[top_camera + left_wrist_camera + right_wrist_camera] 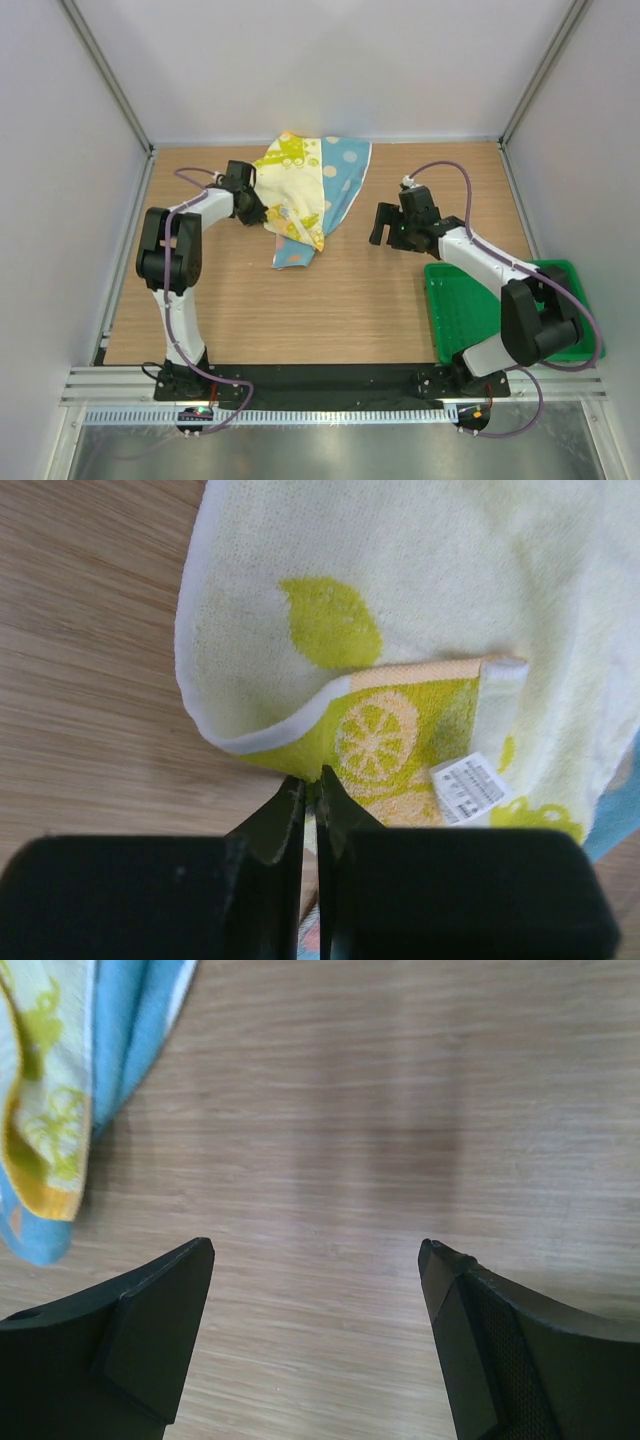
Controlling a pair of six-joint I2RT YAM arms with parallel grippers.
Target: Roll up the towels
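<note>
The two towels lie together at the far middle of the wooden surface [330, 310]. The yellow towel [295, 185] is on top of the blue towel [345, 175]. The blue one shows on the right side, where its pale dots can be seen, and again at the near end under the yellow one. Both are spread loosely, with some folds, and neither is rolled.

The left hand [255, 208] is at the left edge of the yellow towel. In the left wrist view this hand [310, 780] is clenched. Its two black fingers [270, 825] are almost together, with only a thin slit between them, and their tips meet the white hem of the yellow towel [430, 580]. It seems to pinch that edge. Just beyond the tips, a corner of the towel is turned over and shows a lemon slice on a green and orange patch. A small white label [468, 785] lies beside this patch.

The right hand [383, 225] is to the right of the towels, apart from them. In the right wrist view this hand [315, 1250] is released, with the fingers wide and nothing between them but bare wood. The blue towel [130, 1050] is at the upper left of that view.

A green tray [470, 310] lies on the near right of the surface, partly under the right arm.
</note>
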